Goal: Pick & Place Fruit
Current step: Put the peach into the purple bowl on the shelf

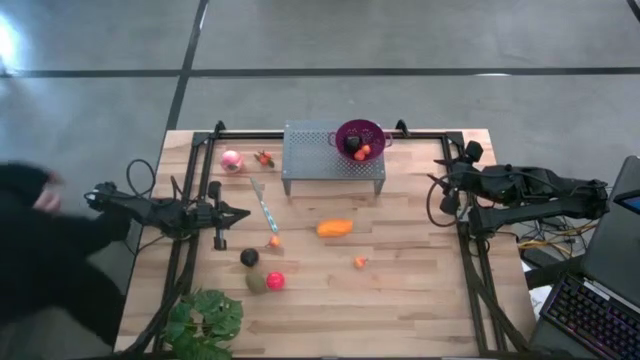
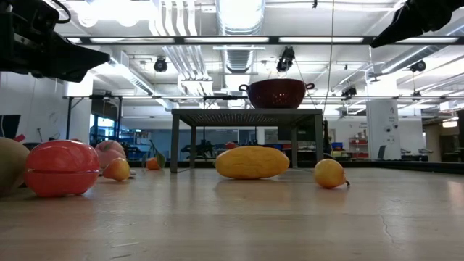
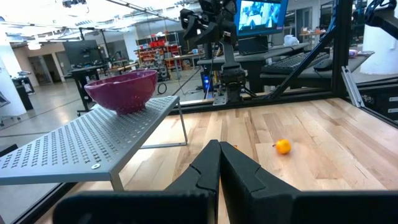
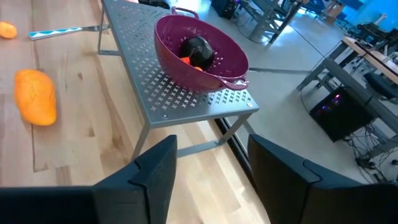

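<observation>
On top of the perforated grey metal stand (image 1: 333, 155) at the table's twelve o'clock edge, the purple bowl (image 1: 359, 139) is sitting with a dark ball (image 4: 198, 48) and some orange-red pieces (image 1: 362, 152) inside it. At about three o'clock, the right gripper (image 1: 447, 178) is hanging off the table's right edge, pointing toward the stand; its fingers (image 4: 155, 167) are standing apart with nothing between them. At about nine o'clock, the left gripper (image 1: 241, 212) is hovering over the wooden table (image 1: 420, 300), pointing toward the centre, and its fingers (image 3: 208, 168) are pressing together, holding nothing.

Most of the fruit is lying loose on the table. The elongated orange piece (image 1: 335, 228) is resting near the centre, and a small orange bit (image 1: 360, 262) is sitting at five o'clock from it. A pink ball (image 1: 231, 160) and tiny orange-red bits (image 1: 264, 157) are lying at the ten o'clock corner, just left of the stand. At about seven o'clock, a dark purple-black ball (image 1: 249, 257), an olive-green piece (image 1: 257, 283) and a red ball (image 1: 275, 281) are clustering together, with another small orange piece (image 1: 274, 241) just above them. A thin blue-handled tool (image 1: 264, 207) is lying between the left gripper and the orange piece. A leafy green plant (image 1: 205, 320) is sitting at the seven o'clock corner. A person's dark sleeve (image 1: 40, 240) is showing beyond the table's left edge.
</observation>
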You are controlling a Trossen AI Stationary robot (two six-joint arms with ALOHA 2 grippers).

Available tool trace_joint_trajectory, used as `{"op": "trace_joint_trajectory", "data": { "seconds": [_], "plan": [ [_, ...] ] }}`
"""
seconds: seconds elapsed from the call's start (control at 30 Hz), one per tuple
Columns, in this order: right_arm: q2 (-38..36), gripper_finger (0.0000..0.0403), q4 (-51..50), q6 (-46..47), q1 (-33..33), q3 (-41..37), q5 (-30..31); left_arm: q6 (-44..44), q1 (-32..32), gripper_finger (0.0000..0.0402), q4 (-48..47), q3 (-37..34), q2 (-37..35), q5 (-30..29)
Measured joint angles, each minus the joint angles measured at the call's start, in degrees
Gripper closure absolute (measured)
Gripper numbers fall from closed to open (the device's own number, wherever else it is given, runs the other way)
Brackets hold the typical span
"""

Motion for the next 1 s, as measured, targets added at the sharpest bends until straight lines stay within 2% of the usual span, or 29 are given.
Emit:
{"op": "trace_joint_trajectory", "data": {
  "seconds": [0.5, 0.6, 0.77, 1.0],
  "plan": [
    [0.0, 0.0186, 0.03, 0.11, 0.0, 0.0, 0.0, 0.45, 0.0, 0.039, 0.46, -0.05, 0.0, -0.11],
    [0.0, 0.0181, 0.04, -0.01, 0.0, 0.0, 0.0, 1.52, 0.0, 0.039, 3.27, -0.37, 0.04, -0.08],
    [0.0, 0.017, 0.02, 0.01, 0.0, 0.0, -0.02, -4.38, -0.02, 0.039, 8.37, -0.28, -0.02, 0.23],
    [0.0, 0.0152, 0.04, 0.05, 0.0, 0.0, -0.02, -4.87, -0.02, 0.039, 15.91, -0.22, 0.02, 0.22]
  ]
}}
